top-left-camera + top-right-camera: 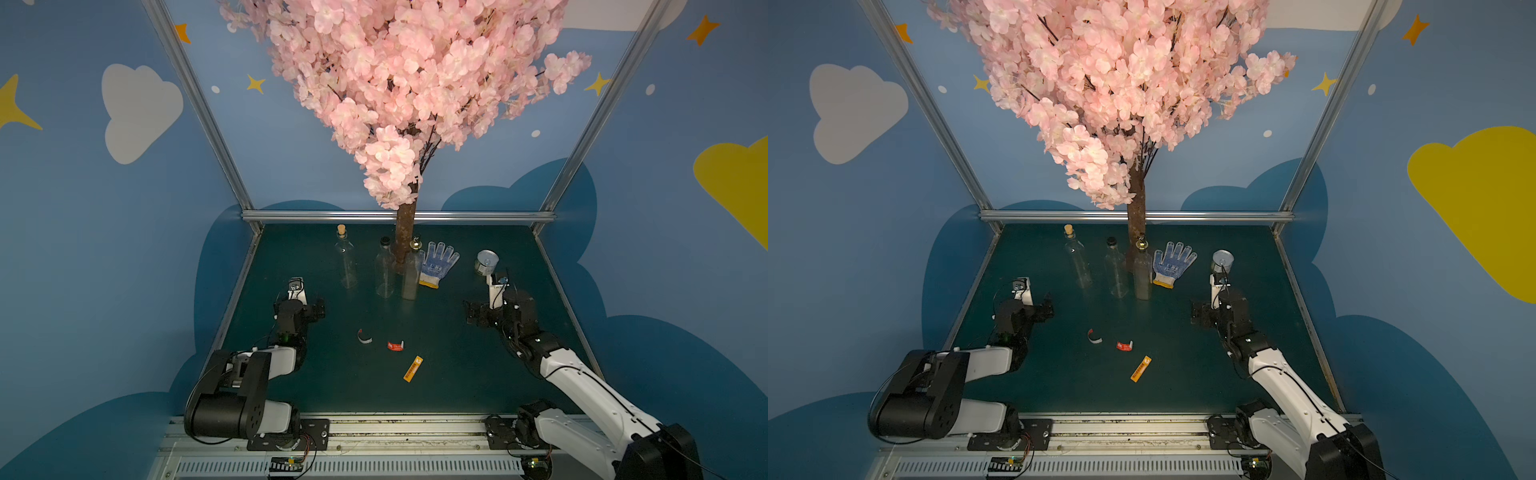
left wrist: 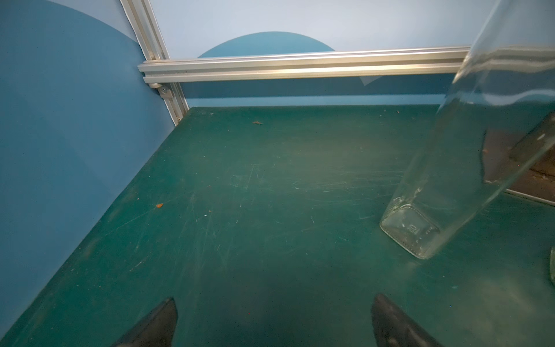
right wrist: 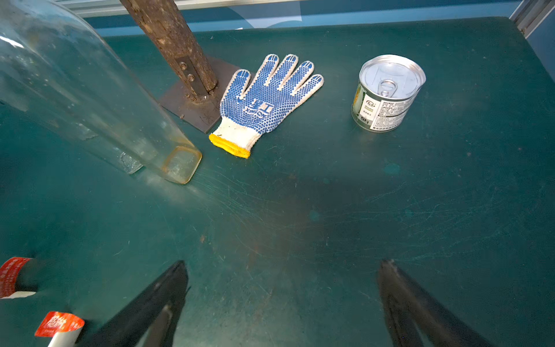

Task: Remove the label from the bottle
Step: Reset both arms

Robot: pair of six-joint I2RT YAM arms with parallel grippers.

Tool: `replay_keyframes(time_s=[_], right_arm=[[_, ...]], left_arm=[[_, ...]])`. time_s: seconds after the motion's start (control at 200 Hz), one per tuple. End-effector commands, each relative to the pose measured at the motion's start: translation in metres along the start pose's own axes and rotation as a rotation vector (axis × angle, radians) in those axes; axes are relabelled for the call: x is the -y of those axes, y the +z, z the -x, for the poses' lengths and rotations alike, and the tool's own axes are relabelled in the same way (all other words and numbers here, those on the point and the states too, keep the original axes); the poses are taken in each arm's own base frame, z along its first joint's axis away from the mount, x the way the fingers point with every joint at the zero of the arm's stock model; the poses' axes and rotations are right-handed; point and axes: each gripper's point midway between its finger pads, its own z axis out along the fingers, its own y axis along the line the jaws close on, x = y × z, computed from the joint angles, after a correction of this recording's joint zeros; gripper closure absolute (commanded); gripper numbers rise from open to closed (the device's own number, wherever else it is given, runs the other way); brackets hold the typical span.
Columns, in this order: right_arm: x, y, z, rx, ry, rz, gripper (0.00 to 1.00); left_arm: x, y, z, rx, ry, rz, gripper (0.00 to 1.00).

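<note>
The green surface (image 1: 457, 374) is carrying everything, with the blossom tree (image 1: 404, 237) rising from near its back edge. The left pincer (image 2: 274, 300) and right pincer (image 3: 283, 263) are hanging low at either side, both spread wide and gripping nothing.

Three clear bottles are standing upright in a row by the trunk: the corked bottle (image 1: 347, 262), the black-capped bottle (image 1: 384, 270) and the yellow-topped bottle (image 1: 410, 274). None is showing a label on its glass. A glove (image 1: 438, 264) is lying just beside them, and a can (image 1: 485, 262) is standing further toward the right arm.

Well apart, toward the front, a curled white strip (image 1: 365, 336), a red label (image 1: 395, 345) and an orange label (image 1: 413, 369) are lying loose.

Judging by this, the peeling is looking finished — the next move is calling for little beyond checking the glass for residue and keeping both arms clear of the bottles.
</note>
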Motion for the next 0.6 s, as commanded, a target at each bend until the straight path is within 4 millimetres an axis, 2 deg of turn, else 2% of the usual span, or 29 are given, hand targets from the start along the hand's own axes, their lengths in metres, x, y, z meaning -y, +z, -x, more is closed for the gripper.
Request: replay_keyframes(time_s=[0.0, 0.195, 0.325, 0.451, 0.596], right_arm=[[0.001, -0.001, 0.002, 0.022, 0.003, 0.008, 0.02], [0.007, 0.001, 0.006, 0.03, 0.005, -0.016, 0.02], [0.02, 0.002, 0.012, 0.051, 0.003, -0.074, 0.02], [0.037, 0.003, 0.017, 0.083, -0.012, -0.144, 0.02], [0.067, 0.007, 0.02, 0.117, 0.012, -0.235, 0.02]], left_arm=[[0.004, 0.001, 0.011, 0.08, -0.021, -0.031, 0.0], [0.009, 0.004, 0.007, 0.081, -0.006, -0.052, 0.0], [0.01, 0.011, 0.007, 0.047, 0.0, -0.053, 0.0], [0.013, 0.018, 0.005, 0.007, 0.008, -0.062, 0.0], [0.013, 0.022, 0.005, -0.017, 0.007, -0.063, 0.0]])
